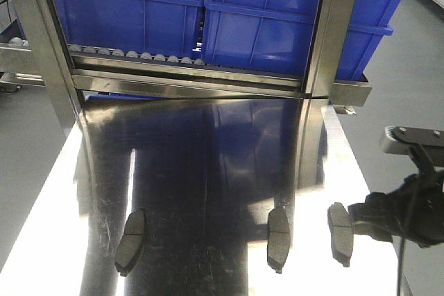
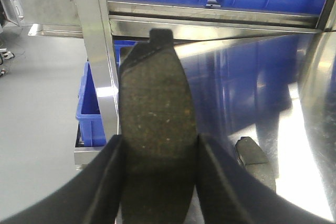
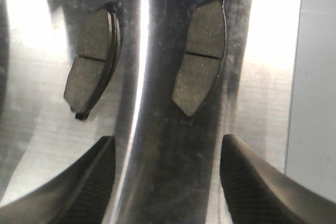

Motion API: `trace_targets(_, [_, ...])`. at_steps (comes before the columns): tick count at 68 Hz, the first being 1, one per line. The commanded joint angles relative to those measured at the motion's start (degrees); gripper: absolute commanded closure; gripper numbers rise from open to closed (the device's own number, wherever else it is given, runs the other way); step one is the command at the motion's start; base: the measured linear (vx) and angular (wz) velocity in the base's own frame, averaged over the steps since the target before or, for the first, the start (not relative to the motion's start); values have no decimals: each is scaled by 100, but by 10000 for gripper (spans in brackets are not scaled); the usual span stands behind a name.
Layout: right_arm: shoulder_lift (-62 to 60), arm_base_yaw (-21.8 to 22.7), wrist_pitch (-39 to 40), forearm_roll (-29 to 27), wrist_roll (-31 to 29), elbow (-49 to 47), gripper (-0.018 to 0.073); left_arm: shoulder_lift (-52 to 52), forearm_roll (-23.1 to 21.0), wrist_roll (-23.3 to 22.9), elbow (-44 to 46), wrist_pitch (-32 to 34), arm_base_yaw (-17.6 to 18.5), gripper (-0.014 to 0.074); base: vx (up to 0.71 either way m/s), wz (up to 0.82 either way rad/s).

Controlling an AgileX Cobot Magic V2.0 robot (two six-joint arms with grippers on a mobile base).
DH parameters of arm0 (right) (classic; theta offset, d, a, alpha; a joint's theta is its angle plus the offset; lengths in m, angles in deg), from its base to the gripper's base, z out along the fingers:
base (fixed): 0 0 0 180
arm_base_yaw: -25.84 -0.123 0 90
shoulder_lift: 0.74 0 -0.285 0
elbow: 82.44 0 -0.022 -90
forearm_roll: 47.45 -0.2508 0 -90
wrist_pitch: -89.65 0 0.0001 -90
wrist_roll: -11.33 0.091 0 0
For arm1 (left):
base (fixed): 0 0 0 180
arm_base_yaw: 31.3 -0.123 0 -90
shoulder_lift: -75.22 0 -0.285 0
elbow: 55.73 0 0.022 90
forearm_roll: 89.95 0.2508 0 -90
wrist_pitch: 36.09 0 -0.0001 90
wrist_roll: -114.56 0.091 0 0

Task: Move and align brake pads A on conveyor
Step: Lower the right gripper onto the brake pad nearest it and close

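Left gripper [image 2: 160,148] pinches one brake pad [image 2: 157,93] upright across its narrow width, by the left edge of the steel tabletop [image 1: 208,157]. Three more lie flat toward its near edge: left pad [image 1: 132,240], middle pad [image 1: 278,239], and right pad [image 1: 340,232] at the right edge. Right gripper [image 3: 167,145] is spread, empty, over the latter two.

Judged stiff, dense, apt to skid on polished steel. Take across the long edges, mid-length.

Front view misses the pinched pad; only left wrist shows it. Conveyor in front view.
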Motion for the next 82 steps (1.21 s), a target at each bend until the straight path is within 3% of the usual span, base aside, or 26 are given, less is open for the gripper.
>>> trace_targets(1, [237,-224,260,705,796,-401,127,-60,-68,1,162,568,28,603,0,0])
trace_targets(8, [697,-350,222,1012,1128,-632,127,-60,-68,1,162,568,28,603,0,0])
trace_targets(38, [2616,-513,-202,1025,1540,-1599,127,-60,-68,1,162,568,28,603,0,0])
trace_targets(82, [3150,-500,145,1157,1854,-1600,127,-60,-68,1,162,568,28,603,0,0])
